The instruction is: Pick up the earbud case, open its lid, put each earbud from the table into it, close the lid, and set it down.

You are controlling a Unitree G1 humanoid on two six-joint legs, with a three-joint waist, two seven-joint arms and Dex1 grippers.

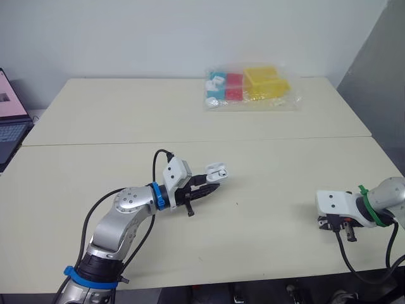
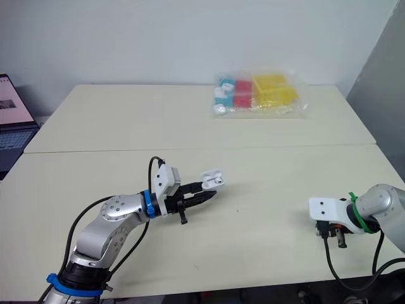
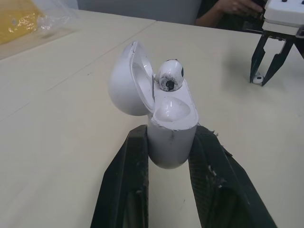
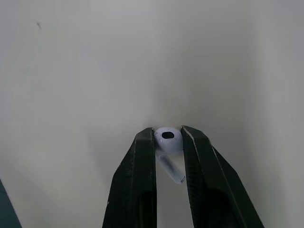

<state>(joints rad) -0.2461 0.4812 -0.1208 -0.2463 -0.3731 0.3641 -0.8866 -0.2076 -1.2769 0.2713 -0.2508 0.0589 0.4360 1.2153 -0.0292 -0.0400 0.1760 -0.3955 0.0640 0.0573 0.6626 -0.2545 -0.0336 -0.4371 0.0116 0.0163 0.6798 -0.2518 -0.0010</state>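
Observation:
My left gripper (image 1: 212, 183) is shut on the white earbud case (image 1: 217, 171), held just above the middle of the table. The case's lid (image 3: 126, 85) stands open. One white earbud (image 3: 171, 75) sits in the case's far socket, while the near socket (image 3: 173, 111) is hollow. At the front right of the table my right gripper (image 1: 345, 233) points down at the tabletop. Its two black fingers (image 4: 142, 161) press on either side of a second white earbud (image 4: 167, 138), whose stem (image 4: 175, 173) lies toward the wrist.
A clear bag of yellow, red and blue boxes (image 1: 250, 88) lies at the back of the table. A laptop (image 1: 9, 120) stands off the left side. A seam (image 1: 190, 142) crosses the table. A person's hand (image 3: 232, 7) shows beyond the table.

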